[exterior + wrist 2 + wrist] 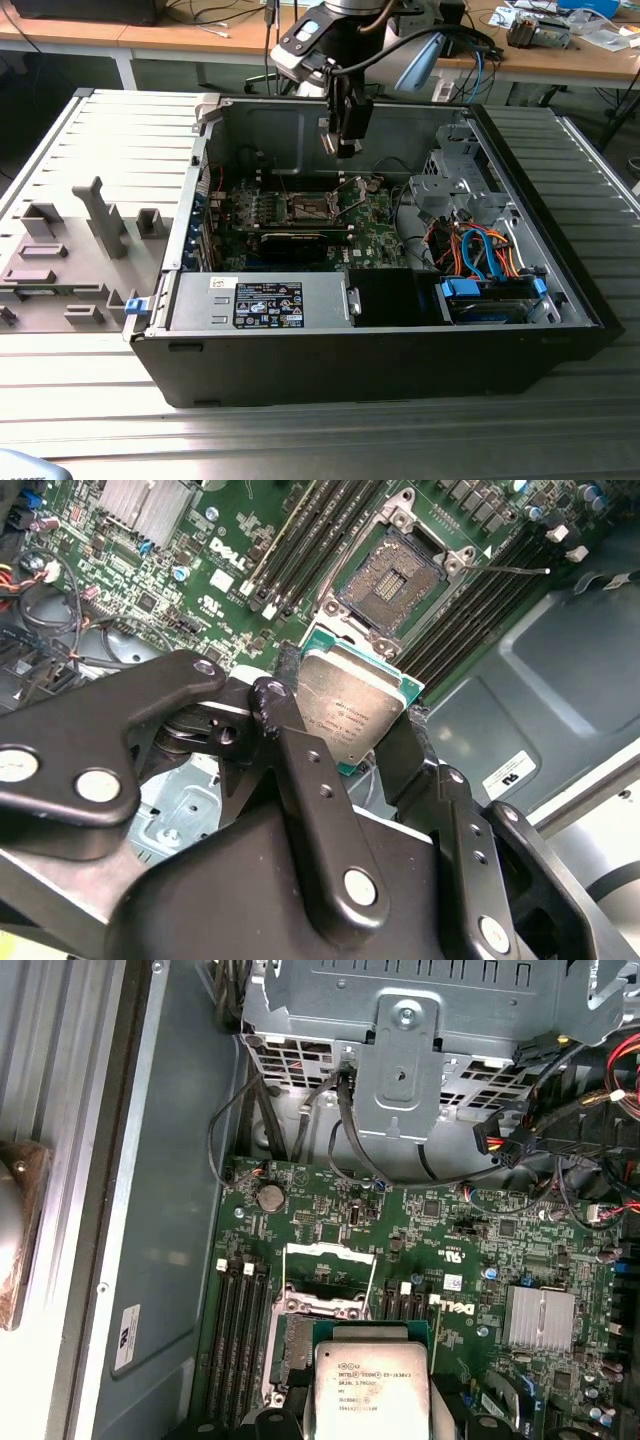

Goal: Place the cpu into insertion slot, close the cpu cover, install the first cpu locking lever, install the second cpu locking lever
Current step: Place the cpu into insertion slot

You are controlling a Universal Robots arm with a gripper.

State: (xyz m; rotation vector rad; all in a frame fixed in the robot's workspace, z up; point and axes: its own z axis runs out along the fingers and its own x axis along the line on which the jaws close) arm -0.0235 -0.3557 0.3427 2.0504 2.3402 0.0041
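A ribbed metal counter [300, 440] carries an open computer case [380, 360], lying on its side with the inside facing up. A green motherboard [375, 235] lies flat on the case floor, with a grey drive cage and bundles of coloured cables towards the exterior view's right. The arm reaches down into the case from above, and its gripper [345, 150] hangs over the board, clear of it, close to the far wall of the case.

In the second wrist view the gripper [345, 720] has its two black fingers pressed against opposite edges of the cpu [350, 702], pinching it with the silver top facing the camera. The cpu cover [330, 1253] stands swung open at the edge of the socket nearest the drive cage. The insertion slot [395, 580] lies bare on the board, its dark centre uncovered, and the cpu [370, 1390] is held in the air just beside it, not touching it
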